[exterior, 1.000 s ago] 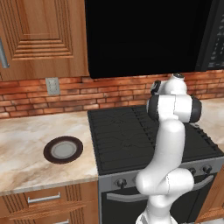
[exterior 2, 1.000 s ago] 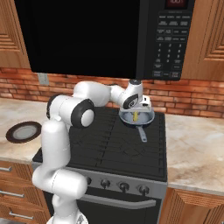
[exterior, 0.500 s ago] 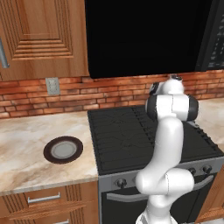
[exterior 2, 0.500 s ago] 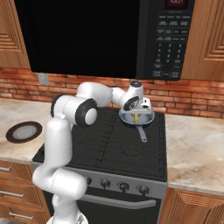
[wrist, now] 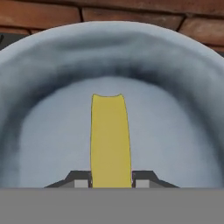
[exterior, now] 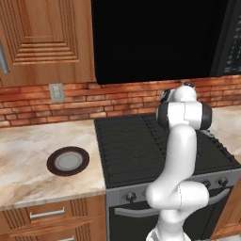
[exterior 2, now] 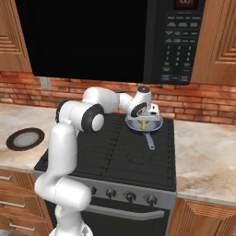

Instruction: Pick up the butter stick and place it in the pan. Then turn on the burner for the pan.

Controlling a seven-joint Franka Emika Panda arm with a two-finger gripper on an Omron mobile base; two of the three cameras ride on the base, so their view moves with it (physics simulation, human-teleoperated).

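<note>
Pale yellow is being framed between the two small dark finger tips of the gripper (wrist: 111, 183) in the hand view: the thin rectangular butter stick (wrist: 110, 140) is being flanked closely on both sides, though whether it is being clamped or just released cannot be told. Its long axis is being shown running straight away from the hand, over the light grey floor of the small round grey-blue pan (wrist: 175, 144). From the right base view, the pan's (exterior 2: 154, 125) straight grey handle (exterior 2: 149, 140) on the black stove (exterior 2: 115, 156) is being added.
</note>
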